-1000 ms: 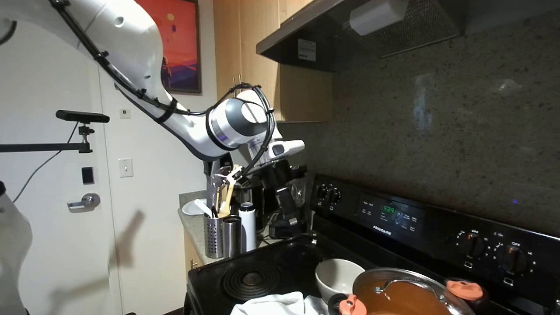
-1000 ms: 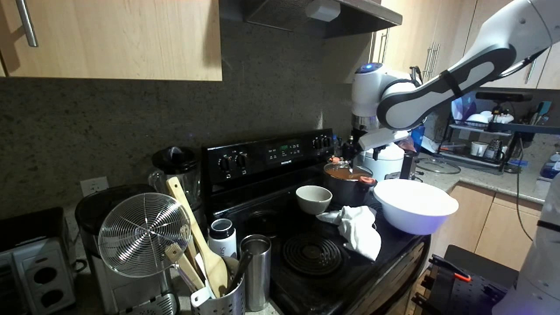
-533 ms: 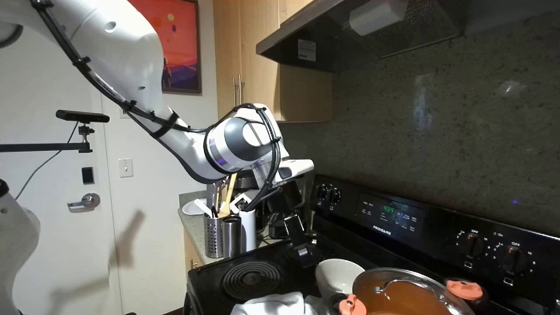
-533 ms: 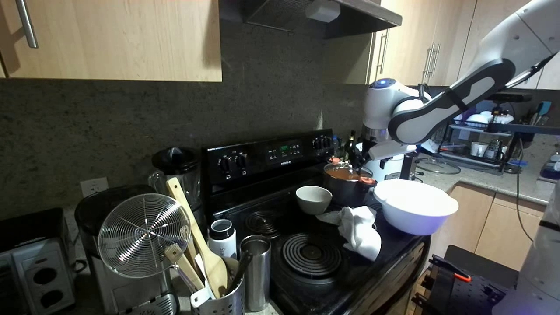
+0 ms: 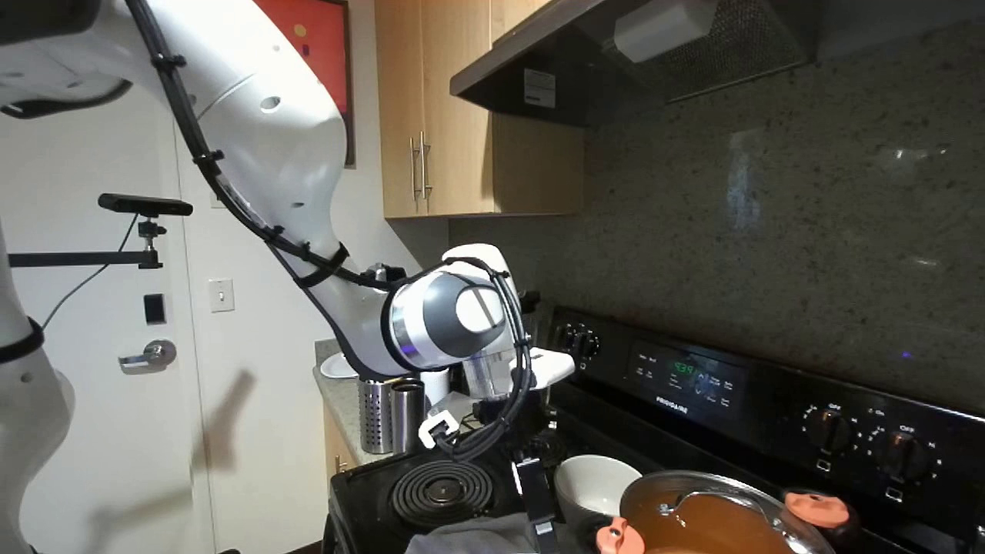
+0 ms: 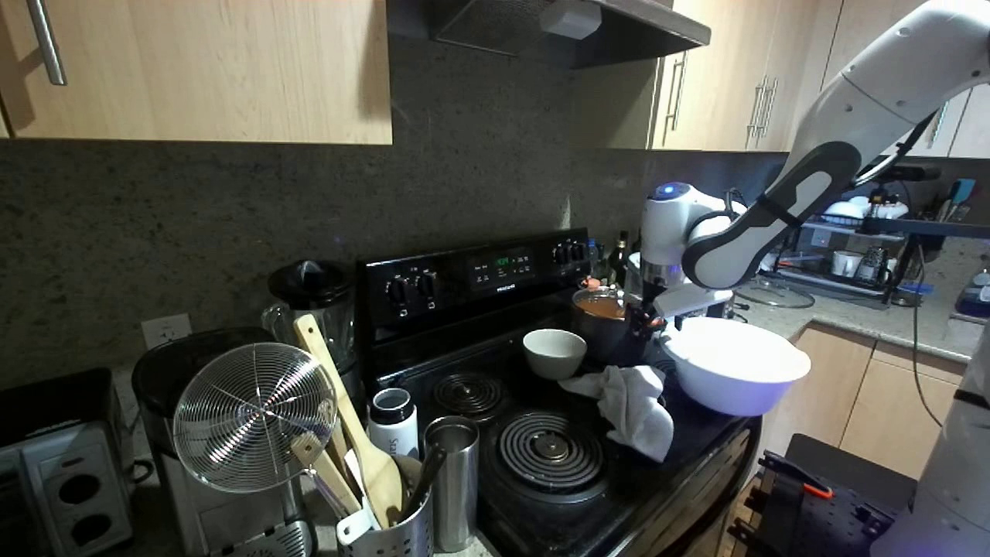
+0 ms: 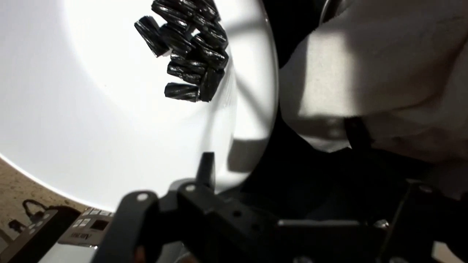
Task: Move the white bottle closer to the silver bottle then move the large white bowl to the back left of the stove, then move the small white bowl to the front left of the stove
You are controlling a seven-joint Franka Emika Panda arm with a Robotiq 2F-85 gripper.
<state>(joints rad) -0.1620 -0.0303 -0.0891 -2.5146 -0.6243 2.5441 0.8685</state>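
Stove [image 6: 534, 398]: large white bowl [image 6: 731, 394] sits at its front right. Looks smooth, stiff, light for its breadth (plastic, probably); pinch at the rim, lift level. Gripper [image 7: 282, 146]: jaws wide, nothing held, apparently astride that rim. Dark pieces [image 7: 186, 69] inside may slide.

Stove [image 5: 735, 415]: glossy. On stove: matt cloth towel [image 6: 638, 410], smooth ceramic-looking small white bowl [image 6: 554, 367], plastic-looking large white bowl [image 6: 731, 389]. Beside stove: metal utensil holder [image 5: 375, 419], wooden spoon [image 6: 383, 480]. Behind stove: polished stone-like backsplash [image 6: 479, 174].
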